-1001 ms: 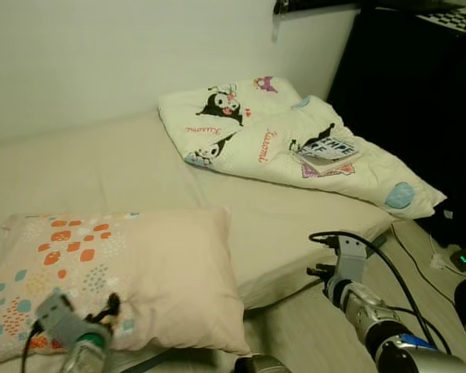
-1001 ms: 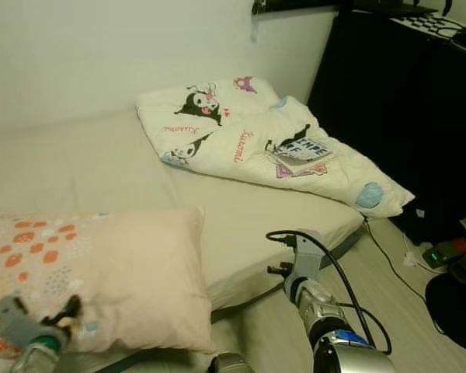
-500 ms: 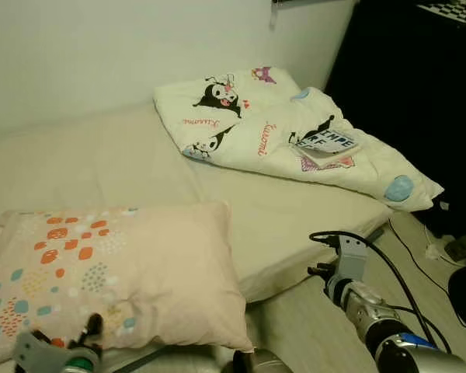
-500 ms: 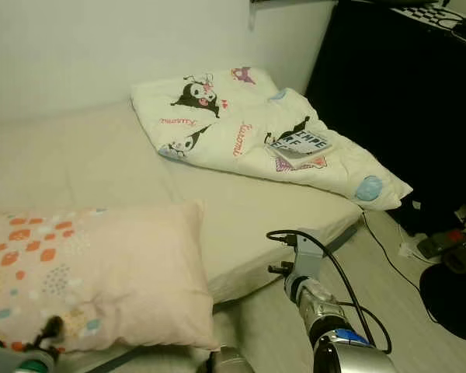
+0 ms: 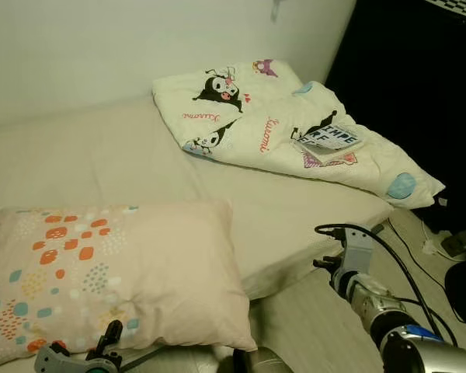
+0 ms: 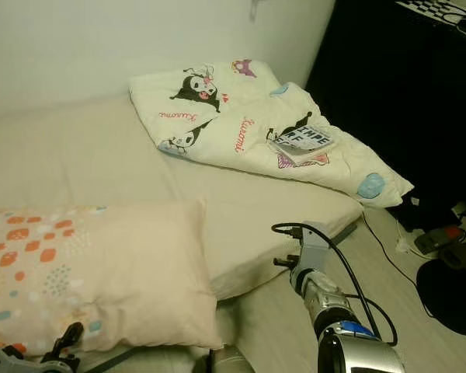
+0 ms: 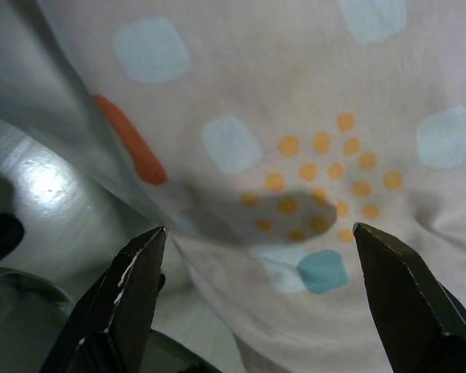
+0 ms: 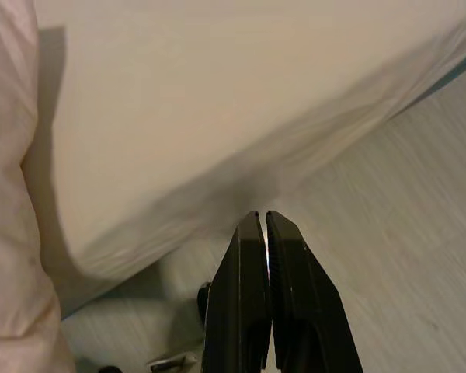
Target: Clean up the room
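Observation:
A pale pink pillow (image 5: 109, 284) with orange and blue spots lies at the mattress's near left corner. My left gripper (image 7: 256, 299) hangs open just off the pillow's spotted near edge, nothing between its fingers (image 7: 120, 303). Its wrist (image 5: 81, 359) shows at the bottom left. My right gripper (image 8: 262, 299) is shut and empty, low over the floor beside the mattress edge (image 8: 217, 194); its arm (image 5: 365, 291) reaches in from the bottom right. A folded white cartoon blanket (image 5: 279, 132) with a book (image 5: 330, 141) on it lies at the mattress's far right.
The cream mattress (image 5: 101, 167) lies low against a white wall. A black cabinet (image 5: 419, 85) stands at the right. Cables and a power strip (image 5: 462, 241) lie on the pale wood floor (image 5: 311, 334) at right.
The left wrist has sunk to the bottom edge of the eye views, off the pillow's front edge. The camera shifted slightly. The right arm barely moved.

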Robot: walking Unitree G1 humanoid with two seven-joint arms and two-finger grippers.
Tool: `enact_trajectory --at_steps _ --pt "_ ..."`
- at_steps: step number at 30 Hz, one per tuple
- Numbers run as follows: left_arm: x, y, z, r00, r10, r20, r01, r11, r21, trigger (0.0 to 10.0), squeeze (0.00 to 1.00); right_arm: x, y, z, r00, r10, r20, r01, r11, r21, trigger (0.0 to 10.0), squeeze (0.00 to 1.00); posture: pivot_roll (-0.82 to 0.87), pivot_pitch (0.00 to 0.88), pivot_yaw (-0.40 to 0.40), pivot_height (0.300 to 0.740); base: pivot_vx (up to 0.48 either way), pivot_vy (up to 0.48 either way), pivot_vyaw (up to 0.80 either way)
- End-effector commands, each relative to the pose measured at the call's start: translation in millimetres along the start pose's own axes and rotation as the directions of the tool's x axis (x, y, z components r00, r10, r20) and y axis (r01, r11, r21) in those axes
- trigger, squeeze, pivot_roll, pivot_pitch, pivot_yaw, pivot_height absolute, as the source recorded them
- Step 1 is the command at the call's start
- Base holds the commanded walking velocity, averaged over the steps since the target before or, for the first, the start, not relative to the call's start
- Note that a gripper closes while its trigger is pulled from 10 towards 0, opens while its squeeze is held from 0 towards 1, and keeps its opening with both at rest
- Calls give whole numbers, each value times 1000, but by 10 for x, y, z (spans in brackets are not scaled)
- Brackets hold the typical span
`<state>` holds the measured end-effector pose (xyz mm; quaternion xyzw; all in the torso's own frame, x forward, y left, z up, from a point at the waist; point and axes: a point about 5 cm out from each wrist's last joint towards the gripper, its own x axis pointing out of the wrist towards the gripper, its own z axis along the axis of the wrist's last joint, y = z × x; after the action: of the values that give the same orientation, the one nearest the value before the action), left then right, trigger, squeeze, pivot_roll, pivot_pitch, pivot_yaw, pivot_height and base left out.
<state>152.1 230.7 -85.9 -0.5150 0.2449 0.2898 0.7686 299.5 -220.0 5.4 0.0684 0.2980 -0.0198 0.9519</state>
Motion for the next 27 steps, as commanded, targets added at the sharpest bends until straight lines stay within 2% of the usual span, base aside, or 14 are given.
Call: enact_trajectory --at_steps 1,4,10,11,15,25,27 --pt "-29 56 -31 1000 13 6 -13 999 -32 10000 0 -8 -44 15 1000 -7 -3 7 1000 2 10000 0 -180 38 -33 695 0 0 0" --pt "-26 42 -28 1000 -1 18 2 998 -55 10000 0 -4 -45 54 1000 -2 8 2 1000 2 10000 0 -179 35 -39 685 0 0 0" --pt "11 -85 -119 998 -63 -6 62 997 -35 10000 0 -4 -68 104 1000 9 7 -9 999 -38 10000 0 -190 41 -64 660 0 0 0" --pt "13 -87 -125 999 -53 -10 53 999 -5 10000 0 -4 -70 115 1000 14 9 -14 999 -43 10000 0 -191 40 -69 655 0 0 0" --pt "13 -83 -120 999 -39 7 39 999 12 10000 0 -5 -83 153 1000 20 20 -19 999 -50 10000 0 -200 27 -64 640 0 0 0" --pt "19 -117 -36 994 -95 62 97 995 -24 10000 0 12 9 179 997 66 35 -63 996 -66 10000 0 -208 32 -69 605 0 0 0" --pt "21 -147 -30 988 -137 76 142 988 -66 10000 0 17 33 201 996 81 45 -78 995 -64 10000 0 -206 39 -71 595 0 0 0"
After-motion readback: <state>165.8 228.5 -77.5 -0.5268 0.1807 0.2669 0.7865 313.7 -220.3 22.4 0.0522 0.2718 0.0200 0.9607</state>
